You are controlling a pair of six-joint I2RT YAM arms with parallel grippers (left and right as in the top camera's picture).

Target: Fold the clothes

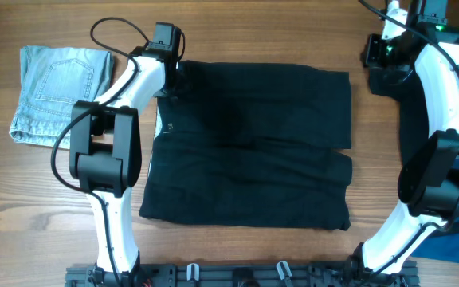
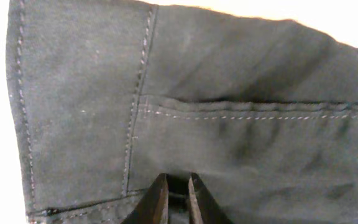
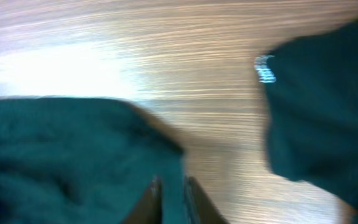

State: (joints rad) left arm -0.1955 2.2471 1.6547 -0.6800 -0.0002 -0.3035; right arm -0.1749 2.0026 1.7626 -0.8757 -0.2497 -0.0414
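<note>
Trousers (image 1: 253, 143), black, lie flat mid-table, with folded jeans (image 1: 54, 92) at far left. The left gripper (image 2: 178, 190) is narrowed on the far-left waistband corner, apparently pinching it for a fold. The right gripper (image 3: 169, 190), fingers nearly together, is moving at far right, apparently empty.

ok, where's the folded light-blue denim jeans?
Overhead view: the folded light-blue denim jeans lie far left on the wooden table, beside the left arm, apart from the black fabric garment.
</note>
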